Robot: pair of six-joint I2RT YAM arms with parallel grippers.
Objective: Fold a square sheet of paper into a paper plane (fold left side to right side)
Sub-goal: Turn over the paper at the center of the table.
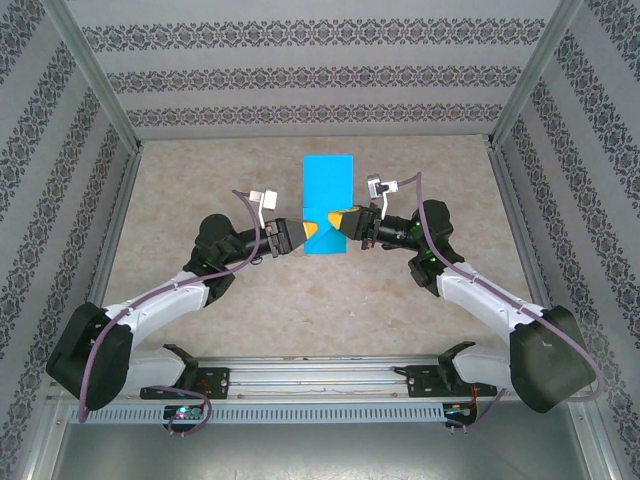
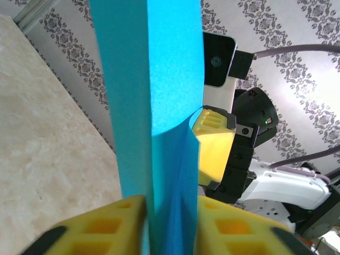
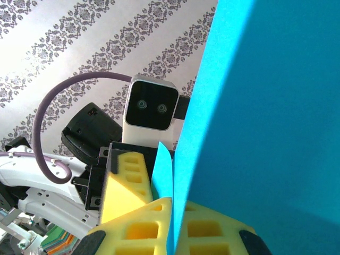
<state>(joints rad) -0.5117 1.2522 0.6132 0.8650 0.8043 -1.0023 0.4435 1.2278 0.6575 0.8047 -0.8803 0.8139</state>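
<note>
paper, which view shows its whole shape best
Top external: the whole paper shows as a narrow strip, left gripper and right gripper at its near end. Both wrist views give a close-up blue stretch of it.

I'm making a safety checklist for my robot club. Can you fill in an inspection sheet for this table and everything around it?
Surface: beige marbled table.
Job's things: teal sheet of paper, folded to a narrow strip.
Clutter: nothing seen.
Hands: right hand shut on the paper's near end, left hand still closing around it, facing each other.
Cables: purple cables trail behind both hands, off the paper.
Surroundings: patterned walls, metal frame posts.
</note>
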